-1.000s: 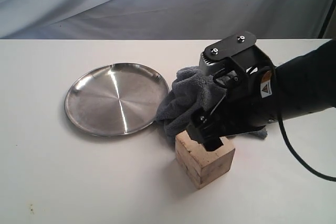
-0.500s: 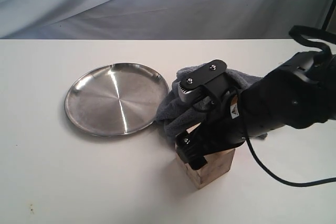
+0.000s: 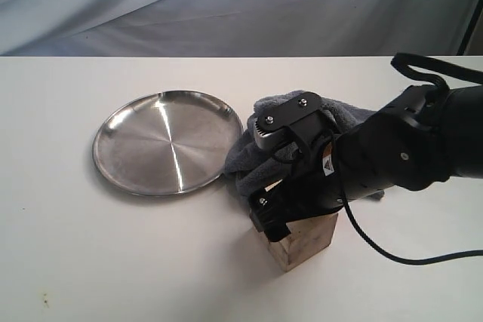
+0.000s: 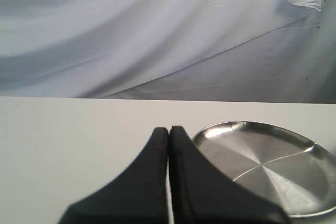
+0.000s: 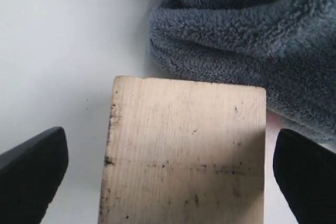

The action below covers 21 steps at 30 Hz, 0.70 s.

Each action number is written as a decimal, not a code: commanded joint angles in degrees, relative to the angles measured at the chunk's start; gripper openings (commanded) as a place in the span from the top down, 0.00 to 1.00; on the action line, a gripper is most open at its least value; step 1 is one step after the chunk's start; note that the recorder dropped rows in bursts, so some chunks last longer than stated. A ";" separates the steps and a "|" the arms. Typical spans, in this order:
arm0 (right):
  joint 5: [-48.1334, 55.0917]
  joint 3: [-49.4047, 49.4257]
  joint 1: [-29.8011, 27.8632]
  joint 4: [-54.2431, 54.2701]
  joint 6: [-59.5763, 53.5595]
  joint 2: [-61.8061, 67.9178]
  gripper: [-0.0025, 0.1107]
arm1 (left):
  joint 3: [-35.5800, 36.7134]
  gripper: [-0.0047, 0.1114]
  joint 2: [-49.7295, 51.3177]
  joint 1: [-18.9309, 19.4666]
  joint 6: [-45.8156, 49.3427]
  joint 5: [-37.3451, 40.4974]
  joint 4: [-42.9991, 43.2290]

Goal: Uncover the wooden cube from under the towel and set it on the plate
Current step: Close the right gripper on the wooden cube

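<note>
The pale wooden cube (image 3: 302,243) stands uncovered on the white table, right of the plate. My right gripper (image 3: 290,220) hangs low over it, open, with one finger on each side of the block and a gap to both faces. In the right wrist view the cube (image 5: 184,150) fills the space between the two dark fingertips (image 5: 34,169). The grey-blue towel (image 3: 275,137) lies bunched just behind the cube, against the plate's rim. The shiny steel plate (image 3: 166,142) sits empty at centre left. My left gripper (image 4: 168,132) is shut, empty, with the plate (image 4: 268,166) just beyond it.
A pale cloth backdrop (image 3: 226,5) hangs behind the table's far edge. A black cable (image 3: 400,258) trails from the right arm onto the tabletop at the right. Bare white table (image 3: 113,262) spreads in front of the plate.
The right gripper has dropped from above the cube's top to straddle it, and the arm has rolled lower and leftward. The cube, towel and plate have stayed put.
</note>
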 commanded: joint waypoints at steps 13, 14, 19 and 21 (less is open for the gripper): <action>1.54 -0.08 0.16 -4.43 4.95 -0.09 0.12 | 0.25 0.95 -0.09 -0.05 -0.16 -0.12 0.04; 1.68 -0.08 0.16 -4.43 4.95 -0.09 0.12 | 0.25 0.95 -0.09 -0.05 -0.16 -0.12 0.04; 2.37 -0.08 0.16 -4.43 4.95 -0.09 0.12 | 0.25 0.95 -0.09 -0.05 -0.16 -0.12 0.04; 2.83 -0.08 0.16 -4.43 4.95 -0.09 0.12 | 0.25 0.95 -0.09 -0.05 -0.16 -0.12 0.04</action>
